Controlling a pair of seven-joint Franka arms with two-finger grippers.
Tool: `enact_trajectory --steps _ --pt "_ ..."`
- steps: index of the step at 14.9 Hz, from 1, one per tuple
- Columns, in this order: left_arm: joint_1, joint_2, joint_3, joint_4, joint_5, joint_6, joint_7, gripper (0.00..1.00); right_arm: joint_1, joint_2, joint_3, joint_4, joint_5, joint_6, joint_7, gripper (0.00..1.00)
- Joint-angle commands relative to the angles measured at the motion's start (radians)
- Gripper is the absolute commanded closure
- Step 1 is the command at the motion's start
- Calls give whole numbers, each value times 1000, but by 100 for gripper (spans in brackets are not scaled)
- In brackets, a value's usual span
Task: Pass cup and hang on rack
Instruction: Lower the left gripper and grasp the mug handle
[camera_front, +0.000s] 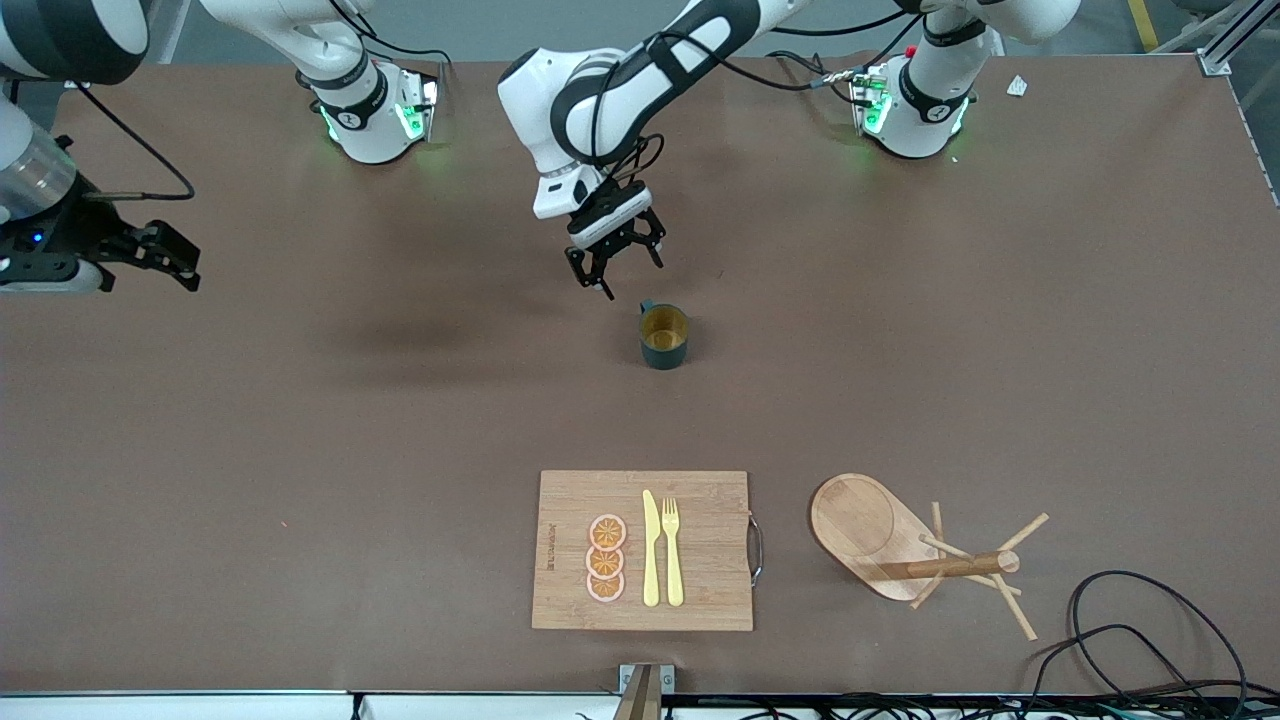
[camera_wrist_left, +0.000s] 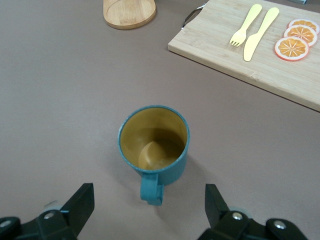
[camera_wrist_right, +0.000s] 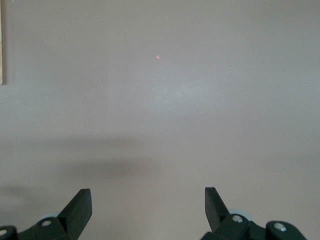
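cutting board (camera_front: 700, 520) brand mark, illegible

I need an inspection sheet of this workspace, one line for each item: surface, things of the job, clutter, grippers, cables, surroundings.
Surface: brown table, one small orange speck.
Job's things: cup upright mid-table, free, handle toward the robots' bases; rack standing on its base, nearer the front camera, toward the left arm's end.
Clutter: cutting board beside the rack, carrying knife, fork, three orange slices.
Grippers: left gripper open, low beside the cup; right gripper open, moving over its table end.
Cables: black loop near the rack.
Surroundings: white scrap at a table corner.
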Motion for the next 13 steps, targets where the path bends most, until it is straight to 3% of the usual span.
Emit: enact_trajectory --steps 1,7,13 --pt "3 26 3 10 53 6 -21 7 -72 55 13 101 32 -30 -115 0" --pt "4 69 7 13 101 6 -35 12 -94 104 13 293 74 -166 -156 0" --pt "3 86 7 11 101 11 -98 12 -92 107 13 287 74 -179 -162 0"
